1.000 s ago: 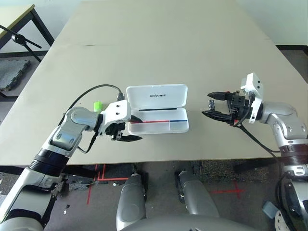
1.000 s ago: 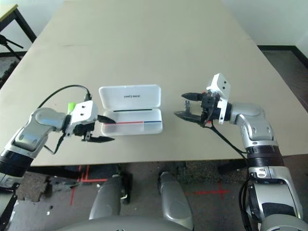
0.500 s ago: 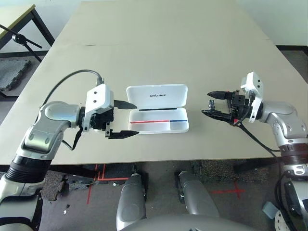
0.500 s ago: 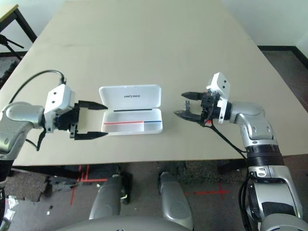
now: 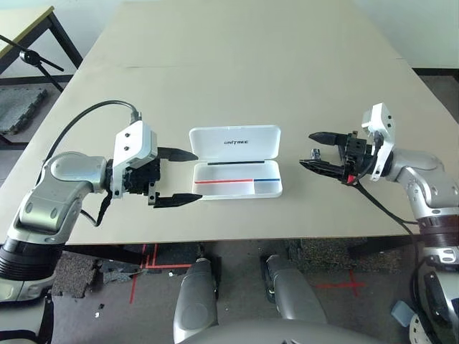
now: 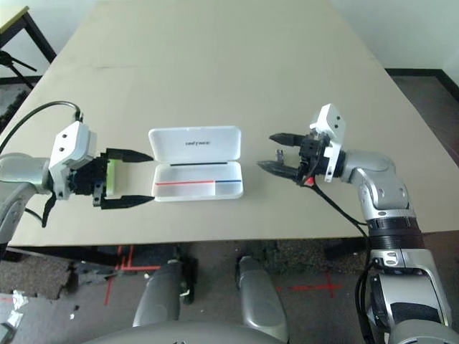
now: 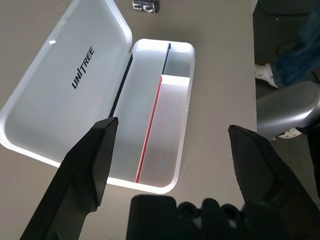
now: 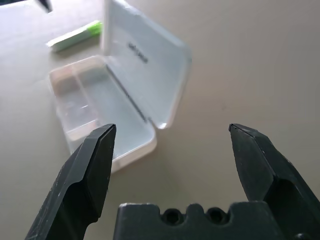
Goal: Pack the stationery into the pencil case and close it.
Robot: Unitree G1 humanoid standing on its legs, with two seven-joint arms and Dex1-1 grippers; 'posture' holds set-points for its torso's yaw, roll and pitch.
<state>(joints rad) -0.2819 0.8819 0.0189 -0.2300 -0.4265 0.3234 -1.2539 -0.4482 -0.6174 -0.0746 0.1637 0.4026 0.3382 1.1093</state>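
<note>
The white pencil case (image 5: 234, 145) lies open at the table's front middle, its lid lying back on the table's far side and its tray (image 7: 150, 125) with red and blue stripes empty. My left gripper (image 5: 197, 175) hovers open just left of the case, fingers pointing at it. The lime-green tube (image 6: 110, 175) lies on the table behind that gripper, also seen past the case as the green tube (image 8: 75, 36). My right gripper (image 5: 306, 150) stands open right of the case, with the tiny black-and-silver clip (image 5: 315, 153) on the table between its fingers, untouched.
The beige table (image 5: 251, 64) stretches far back behind the case. Its front edge runs just below both grippers. A black cable (image 5: 86, 122) loops over my left forearm. Another table's corner (image 5: 25, 25) stands at the far left, off this one.
My left gripper has drawn back leftward from the case's front left corner and risen clearly, staying open. The right gripper has barely moved.
</note>
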